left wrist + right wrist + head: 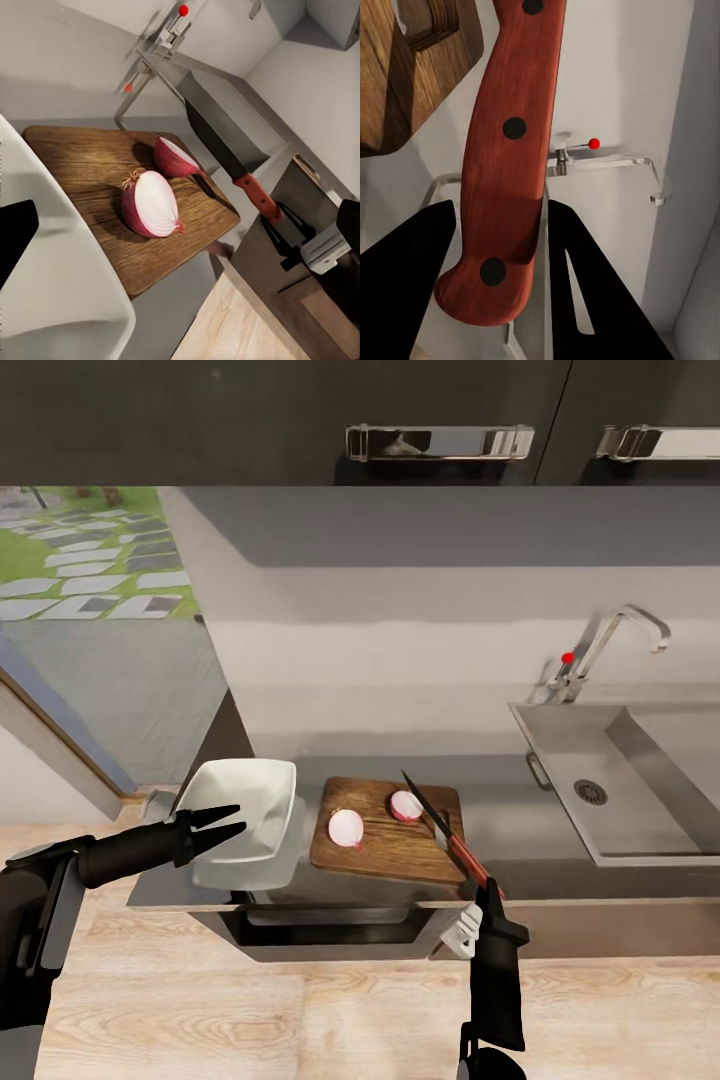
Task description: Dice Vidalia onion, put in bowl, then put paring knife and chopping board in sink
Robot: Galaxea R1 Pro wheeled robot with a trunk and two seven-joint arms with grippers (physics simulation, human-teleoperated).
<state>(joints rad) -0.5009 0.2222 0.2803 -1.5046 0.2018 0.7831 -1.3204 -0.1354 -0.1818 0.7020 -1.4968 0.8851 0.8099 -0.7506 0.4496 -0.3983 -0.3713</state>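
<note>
The dark wooden chopping board [390,850] lies on the countertop [500,810] with two onion halves [346,827] [406,806] on it, cut faces showing. My right gripper [482,888] is shut on the paring knife's reddish handle [506,150] at the counter's front edge. The dark blade [425,805] slants over the board's right side beside the far onion half [176,156]. My left gripper [240,818] is open over the white bowl [255,800], left of the board. The steel sink [640,800] is at the right.
The chrome tap [620,635] with a red knob stands behind the sink. Dark wall cabinets with bar handles [440,442] hang overhead. Below the counter's front edge is a wooden floor [250,1020]. A doorway [90,570] at the left opens to a paved garden.
</note>
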